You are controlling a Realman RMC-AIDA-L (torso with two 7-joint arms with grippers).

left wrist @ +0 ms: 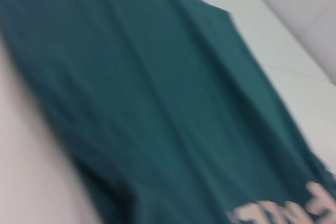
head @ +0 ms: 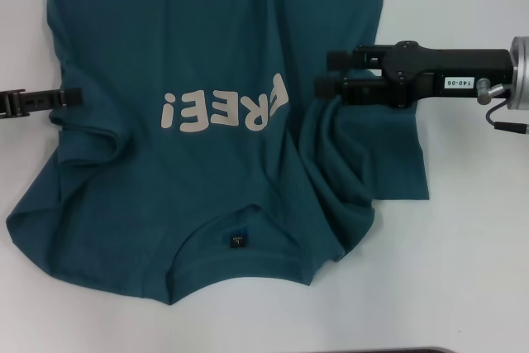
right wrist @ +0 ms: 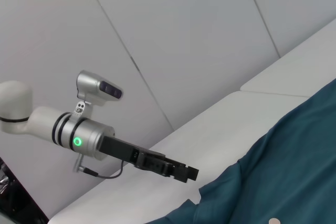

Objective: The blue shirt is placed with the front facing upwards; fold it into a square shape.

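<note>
A large blue shirt (head: 207,146) lies face up on a white table (head: 463,270), its collar and small neck label toward the robot and the pale "FREE!" lettering (head: 227,109) reading upside down from the head camera. The left gripper (head: 70,98) reaches in low from the left and meets the shirt's side edge near the armpit, where the cloth bunches into a small ridge; its fingers are open at that edge, though the tips are hard to make out. The right gripper (head: 324,73) comes in from the right higher above the table, its fingers spread at the opposite edge, with the sleeve crumpled below; it seems open over the fabric. Both arms likely reach in to fold the sides evenly. No containers are present.
</note>
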